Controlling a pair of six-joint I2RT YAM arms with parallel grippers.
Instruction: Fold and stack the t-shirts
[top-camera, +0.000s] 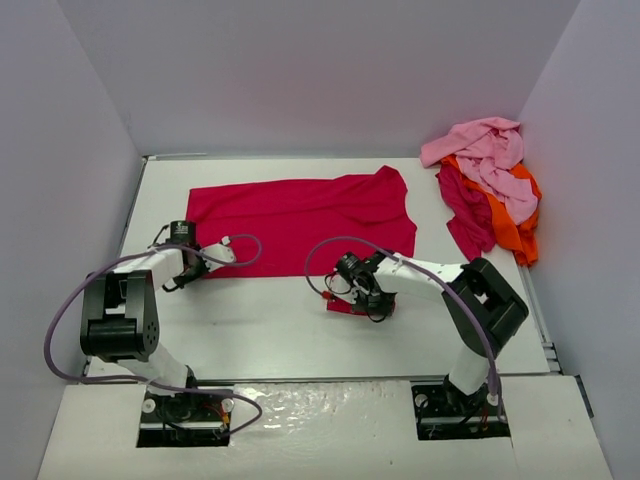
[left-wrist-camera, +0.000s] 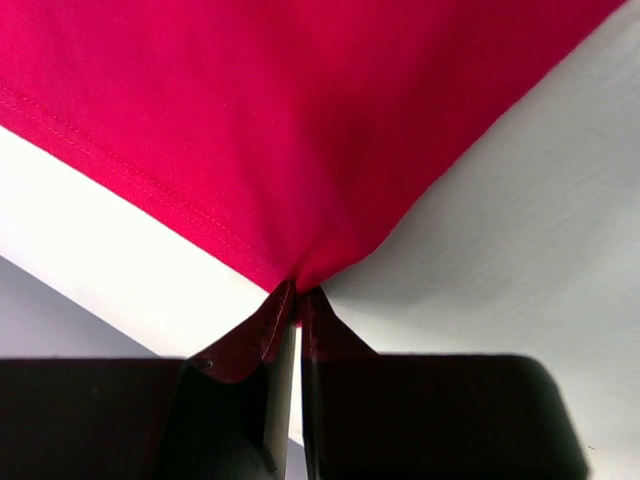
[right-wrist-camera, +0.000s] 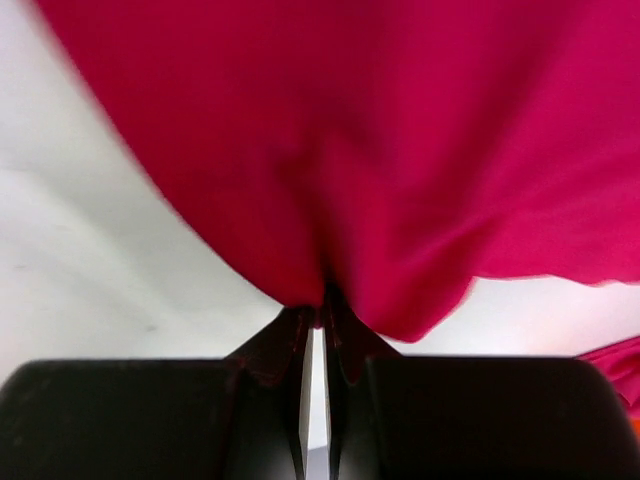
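Note:
The crimson-red t-shirt (top-camera: 300, 215) lies spread flat across the middle of the white table (top-camera: 270, 320). My left gripper (top-camera: 192, 272) is shut on its near-left corner; in the left wrist view the cloth (left-wrist-camera: 300, 130) fans out from my pinched left gripper (left-wrist-camera: 298, 292). My right gripper (top-camera: 350, 298) is shut on the shirt's near edge towards the right, with a small fold of red showing under it. The right wrist view shows the cloth (right-wrist-camera: 380, 150) bunched into my closed right gripper (right-wrist-camera: 322, 300).
Three more t-shirts are heaped at the back right corner: a light pink one (top-camera: 487, 150) on top, an orange one (top-camera: 517, 228) and a dark magenta one (top-camera: 466, 208). White walls close in the table on the left, back and right.

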